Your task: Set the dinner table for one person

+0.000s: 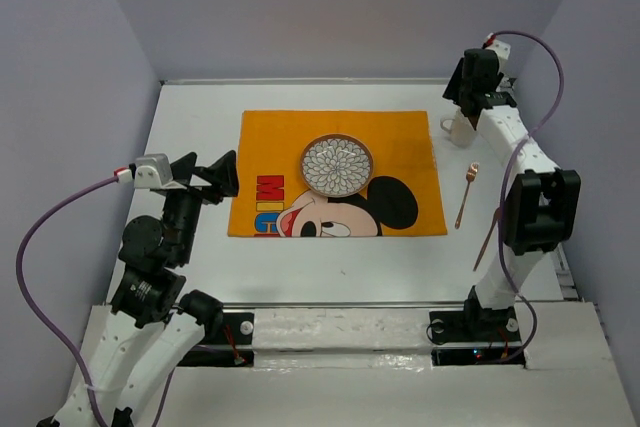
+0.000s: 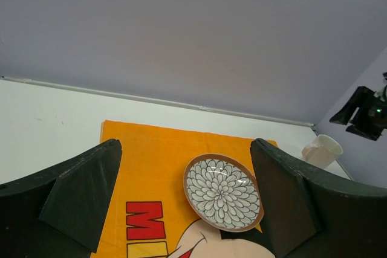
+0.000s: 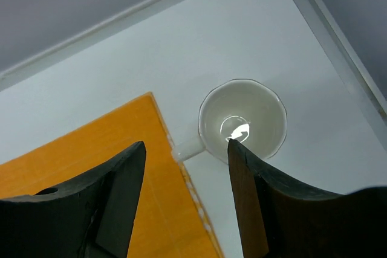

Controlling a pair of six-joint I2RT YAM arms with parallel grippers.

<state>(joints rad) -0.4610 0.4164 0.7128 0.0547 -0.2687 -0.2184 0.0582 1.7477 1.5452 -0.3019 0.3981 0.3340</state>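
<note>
The white tabletop (image 1: 190, 127) is seen spread between the grey walls, with both arm bases bolted at its near edge. An orange cartoon-mouse placemat (image 1: 270, 147) is laid flat on its middle. A round plate (image 1: 337, 166) with a petal pattern and a brown rim is set on the far half of the placemat. A white cup (image 3: 251, 119) is stood upright on the bare tabletop just beside the placemat's far right corner, with its handle turned towards the cloth. A copper-coloured utensil (image 1: 466, 192) is laid on the tabletop just right of the placemat and apart from it; its kind cannot be told.

The left end effector (image 2: 186, 149) is raised at the placemat's left edge, its fingers spread wide with nothing between them — the plate is seen ahead through the gap. The right end effector (image 3: 184, 149) is poised over the cup with its fingers apart — the handle is seen in the gap between them, and whether either finger touches it cannot be told.
</note>
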